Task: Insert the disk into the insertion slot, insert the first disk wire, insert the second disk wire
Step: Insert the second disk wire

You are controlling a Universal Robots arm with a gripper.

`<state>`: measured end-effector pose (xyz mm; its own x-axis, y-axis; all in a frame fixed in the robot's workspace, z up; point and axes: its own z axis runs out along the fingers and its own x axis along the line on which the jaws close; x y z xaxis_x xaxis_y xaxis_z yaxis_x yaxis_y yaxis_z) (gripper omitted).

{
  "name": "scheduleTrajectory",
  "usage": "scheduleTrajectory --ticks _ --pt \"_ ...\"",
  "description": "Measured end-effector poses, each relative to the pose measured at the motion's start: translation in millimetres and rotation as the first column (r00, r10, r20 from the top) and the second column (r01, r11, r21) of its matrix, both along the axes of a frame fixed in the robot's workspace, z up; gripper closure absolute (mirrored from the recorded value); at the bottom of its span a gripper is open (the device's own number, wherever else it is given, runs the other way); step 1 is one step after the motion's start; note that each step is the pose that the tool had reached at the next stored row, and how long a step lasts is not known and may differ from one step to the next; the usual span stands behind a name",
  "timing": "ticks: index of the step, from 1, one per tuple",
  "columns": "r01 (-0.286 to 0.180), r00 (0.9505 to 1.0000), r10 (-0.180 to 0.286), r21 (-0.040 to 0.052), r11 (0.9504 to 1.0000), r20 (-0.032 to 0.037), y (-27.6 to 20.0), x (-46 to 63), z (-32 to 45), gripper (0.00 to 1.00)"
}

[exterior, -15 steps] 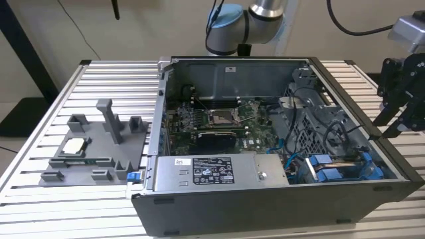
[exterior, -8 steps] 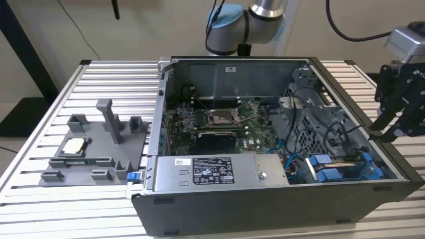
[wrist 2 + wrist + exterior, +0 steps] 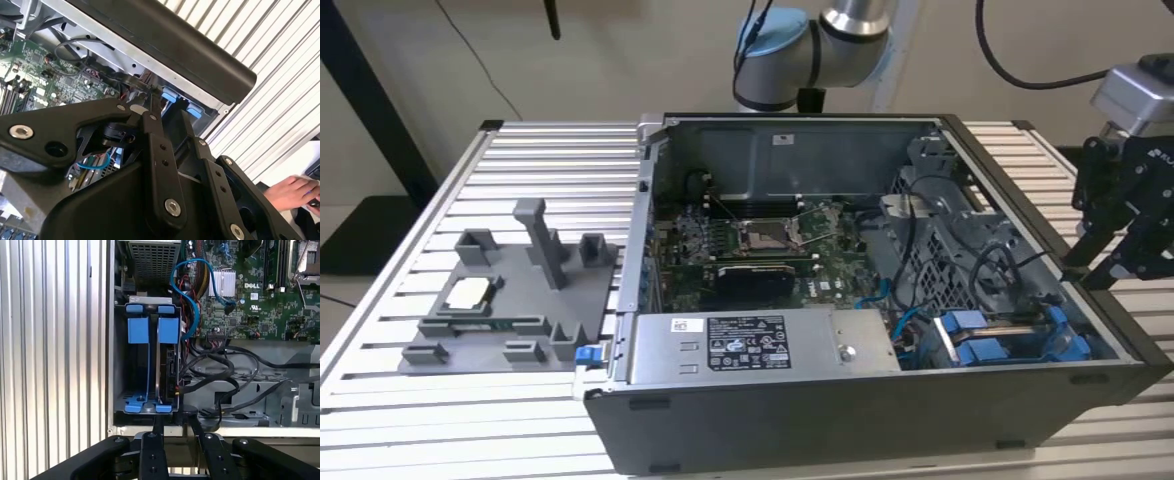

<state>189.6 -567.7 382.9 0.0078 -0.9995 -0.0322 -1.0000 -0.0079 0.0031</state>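
The robot's black two-fingered hand (image 3: 1101, 268) hangs outside the open dark-grey computer case (image 3: 854, 410), just beyond the case wall at the exterior view's right, above the ribbed aluminium desk (image 3: 547, 170). In the first wrist view its fingertips (image 3: 159, 426) stand apart with nothing between them, poised over the rim of the case.

The flat silver hard drive in its bright blue plastic carrier, the disk (image 3: 171, 370), sits on edge inside the grey sheet-metal drive bay, the insertion slot (image 3: 150, 299), in the near corner of the case at the exterior view's right (image 3: 1001, 345). It is close to the hand but not touching it: the case wall lies between them. A second blue carrier (image 3: 138, 330) stands just beside it in the same bay.

A light-blue cable (image 3: 192, 305) loops past the bay and black cables (image 3: 215, 365) bunch beside the disk; whether any is plugged into it cannot be told.

The grey labelled power-supply box (image 3: 761, 345) lies next to the bay, and a grey plastic fixture tray (image 3: 507, 300) rests on the desk at the exterior view's left.
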Motion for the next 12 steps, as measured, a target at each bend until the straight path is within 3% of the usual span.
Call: scheduleTrajectory --ticks 12 --pt "0.0 1.0 0.0 0.0003 1.0 0.0 0.0 1.2 -2.4 0.67"
